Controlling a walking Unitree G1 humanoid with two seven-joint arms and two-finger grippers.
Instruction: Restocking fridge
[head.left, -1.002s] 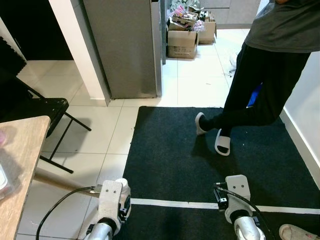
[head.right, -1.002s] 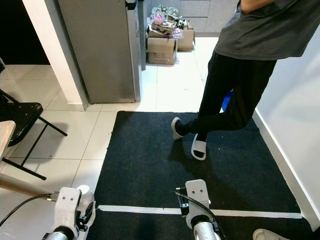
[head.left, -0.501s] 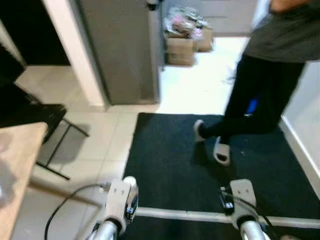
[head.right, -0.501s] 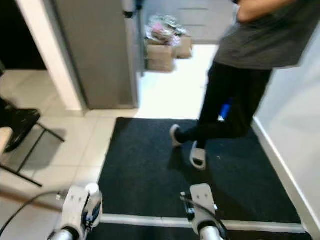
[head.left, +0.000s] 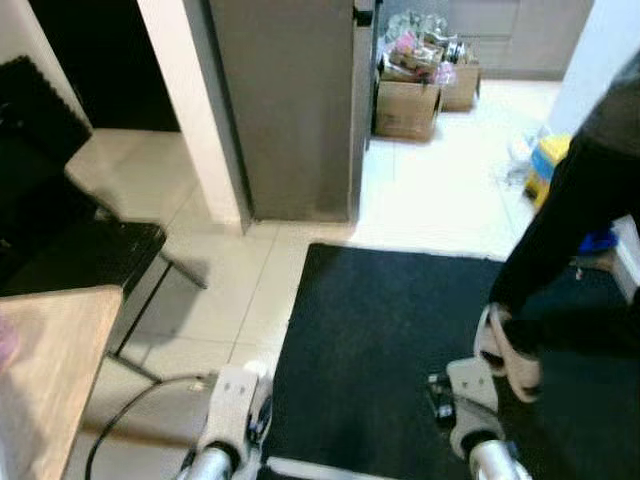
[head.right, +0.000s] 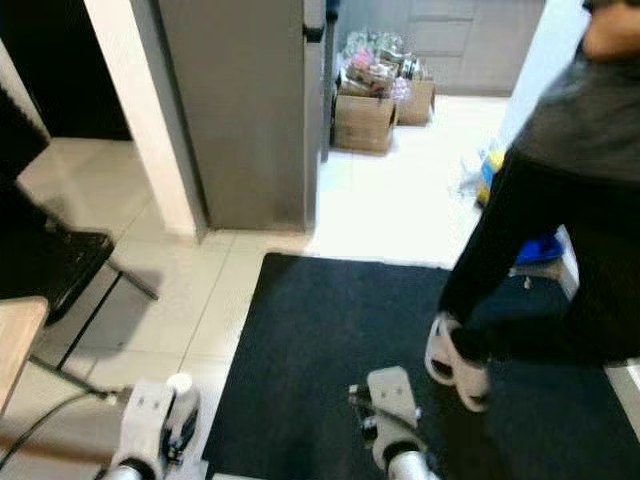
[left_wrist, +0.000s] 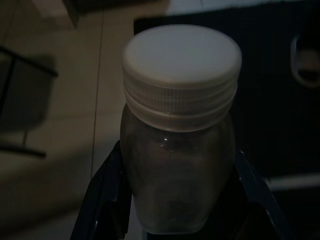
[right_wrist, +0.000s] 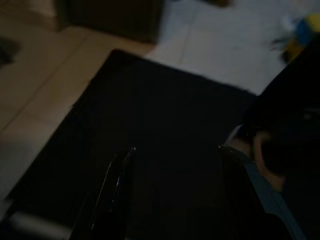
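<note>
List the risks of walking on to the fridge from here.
A person's slippered foot stands on the dark mat close beside the open right pincer, so a step forward might clip it. The left pincer holds a white-capped jar, which could slip while walking. A cable trails by the left arm and may snag the black chair.

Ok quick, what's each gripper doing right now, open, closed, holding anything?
Left gripper: closed on a clear jar with a white lid.
Right gripper: open, holding nothing, above the dark mat.
</note>
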